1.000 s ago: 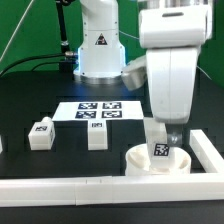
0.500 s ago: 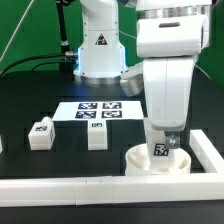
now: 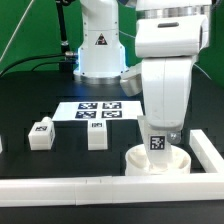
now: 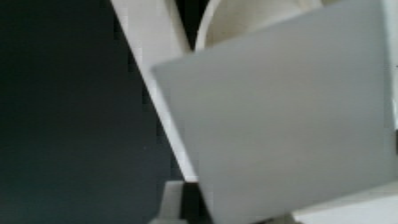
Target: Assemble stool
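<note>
The round white seat disc [image 3: 133, 161] lies at the front on the exterior view's right, in the corner of the rail. My gripper [image 3: 160, 128] is shut on nothing, beside a white stool leg [image 3: 157, 143] with a square tag. The leg is unheld, with its lower end at the seat's top; I cannot tell whether the end sits in a socket. In the wrist view this leg [image 4: 285, 130] fills most of the picture, with one finger [image 4: 173, 205] beside it. Two more tagged legs [image 3: 41, 133] [image 3: 97, 134] stand apart on the black table.
The marker board [image 3: 100, 109] lies flat behind the loose legs. The long white L-shaped rail [image 3: 60, 188] runs along the front edge and up the exterior view's right side [image 3: 210, 150]. The arm's base [image 3: 100, 45] stands at the back.
The arm came down slightly a second ago. Since then the tag of the leg beside my gripper has shifted a little upward and looks turned, still over the seat.
</note>
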`<state>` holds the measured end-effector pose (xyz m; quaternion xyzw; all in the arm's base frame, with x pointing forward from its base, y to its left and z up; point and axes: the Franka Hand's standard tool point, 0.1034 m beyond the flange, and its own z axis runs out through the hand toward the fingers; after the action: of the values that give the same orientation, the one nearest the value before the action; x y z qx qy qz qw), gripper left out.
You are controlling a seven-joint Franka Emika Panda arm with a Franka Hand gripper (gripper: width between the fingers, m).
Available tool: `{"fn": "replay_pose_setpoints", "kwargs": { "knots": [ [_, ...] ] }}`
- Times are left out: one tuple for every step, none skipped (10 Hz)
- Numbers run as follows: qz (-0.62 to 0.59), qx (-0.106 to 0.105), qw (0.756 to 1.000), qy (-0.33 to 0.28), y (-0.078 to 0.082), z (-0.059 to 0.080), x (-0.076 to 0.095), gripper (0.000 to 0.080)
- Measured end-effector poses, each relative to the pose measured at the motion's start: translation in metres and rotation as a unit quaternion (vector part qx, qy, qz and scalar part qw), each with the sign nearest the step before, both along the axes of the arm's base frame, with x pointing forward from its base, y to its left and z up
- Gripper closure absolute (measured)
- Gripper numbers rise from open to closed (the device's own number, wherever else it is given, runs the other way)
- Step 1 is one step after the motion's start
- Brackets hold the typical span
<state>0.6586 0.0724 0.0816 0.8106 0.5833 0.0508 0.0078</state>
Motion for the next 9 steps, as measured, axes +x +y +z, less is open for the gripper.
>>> {"fn": "replay_pose_setpoints", "kwargs": {
  "knots": [
    [-0.003,0.0,1.0,0.0,0.0,0.0,0.0,0.0794],
    [-0.013,0.001,1.0,0.001,0.0,0.0,0.0,0.0797],
    [-0.012,0.001,1.0,0.001,0.0,0.0,0.0,0.0797],
    [-0.012,0.001,1.0,0.001,0.0,0.0,0.0,0.0798],
    [0.001,-0.001,1.0,0.001,0.0,0.001,0.0,0.0798],
    [0.011,-0.006,1.0,0.007,0.0,0.008,0.0,0.0717],
    [0.079,-0.02,0.997,0.006,-0.004,0.017,0.001,0.0585],
    [0.121,-0.026,0.992,0.0,-0.008,0.023,0.002,0.0585],
    [0.117,-0.026,0.993,0.0,-0.014,0.025,0.0,0.0382]
  ]
}}
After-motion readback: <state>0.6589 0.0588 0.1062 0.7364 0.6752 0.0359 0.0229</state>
